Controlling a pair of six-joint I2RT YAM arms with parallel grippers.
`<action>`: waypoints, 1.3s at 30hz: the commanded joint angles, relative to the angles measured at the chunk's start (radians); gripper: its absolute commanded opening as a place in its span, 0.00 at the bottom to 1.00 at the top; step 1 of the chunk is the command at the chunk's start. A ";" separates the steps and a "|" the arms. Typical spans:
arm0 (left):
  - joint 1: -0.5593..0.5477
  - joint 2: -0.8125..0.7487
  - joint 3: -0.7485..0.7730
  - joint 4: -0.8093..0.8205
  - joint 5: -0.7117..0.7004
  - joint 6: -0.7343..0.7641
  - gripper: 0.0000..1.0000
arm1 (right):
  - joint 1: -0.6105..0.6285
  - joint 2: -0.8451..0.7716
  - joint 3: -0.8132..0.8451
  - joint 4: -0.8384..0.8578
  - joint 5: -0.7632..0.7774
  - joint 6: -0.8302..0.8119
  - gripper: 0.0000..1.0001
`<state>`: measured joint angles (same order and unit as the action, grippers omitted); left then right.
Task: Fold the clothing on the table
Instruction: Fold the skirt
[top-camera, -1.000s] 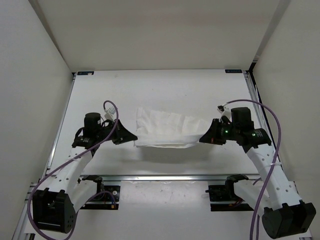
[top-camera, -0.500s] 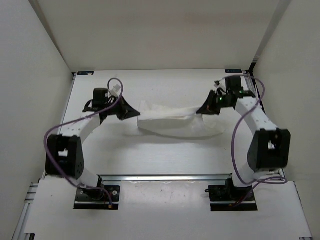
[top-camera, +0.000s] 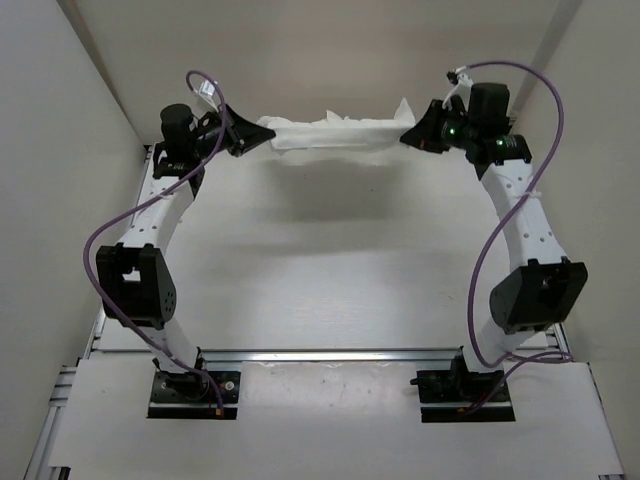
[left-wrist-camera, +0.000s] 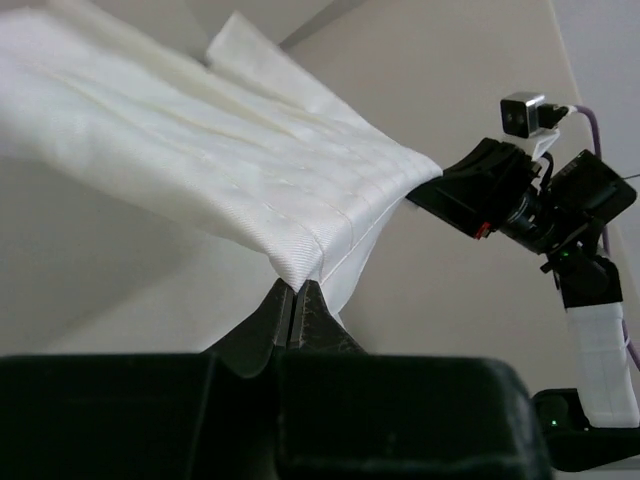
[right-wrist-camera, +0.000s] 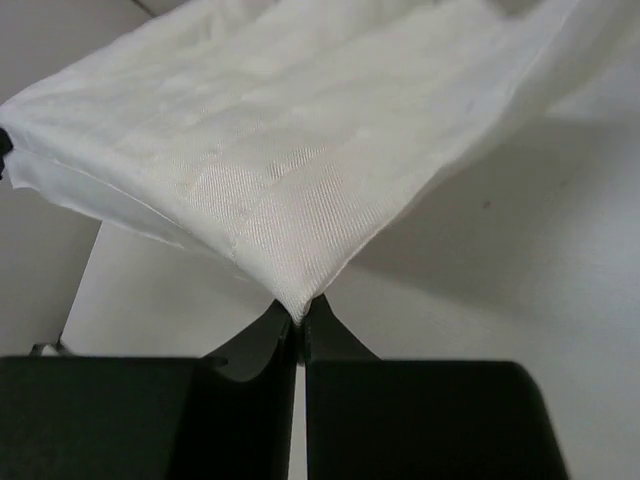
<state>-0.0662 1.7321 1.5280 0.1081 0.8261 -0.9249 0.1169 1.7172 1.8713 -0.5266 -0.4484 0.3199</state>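
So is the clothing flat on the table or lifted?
Lifted: clothing stretched between left hand and right hand, its shadow on the table.

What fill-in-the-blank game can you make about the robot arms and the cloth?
1. The clothing is the color ____.
2. It is held by ____ grippers: the left gripper and the right gripper.
3. It is stretched in the air ____ the table.
4. Both grippers are ____, not open, on the fabric.
Missing words: white; two; above; shut.

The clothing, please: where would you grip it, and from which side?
Probably its two end corners, each from its outer side, as the left gripper and right gripper pinch now: the clothing is thin and limp, so end grips hold it spread.
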 joint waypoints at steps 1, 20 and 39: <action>0.065 -0.061 -0.186 0.044 -0.012 -0.025 0.00 | -0.042 -0.079 -0.264 0.095 0.045 0.007 0.00; 0.089 -0.554 -0.612 1.236 0.352 -0.943 0.00 | 0.367 -0.844 -0.644 -0.150 0.297 0.071 0.00; -0.055 0.147 -0.365 0.355 -0.056 -0.230 0.00 | -0.105 -0.151 -0.710 0.292 -0.157 0.087 0.00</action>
<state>-0.1322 1.8530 1.0538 0.4545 0.8631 -1.1805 0.0212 1.5326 1.0729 -0.3271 -0.6193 0.4187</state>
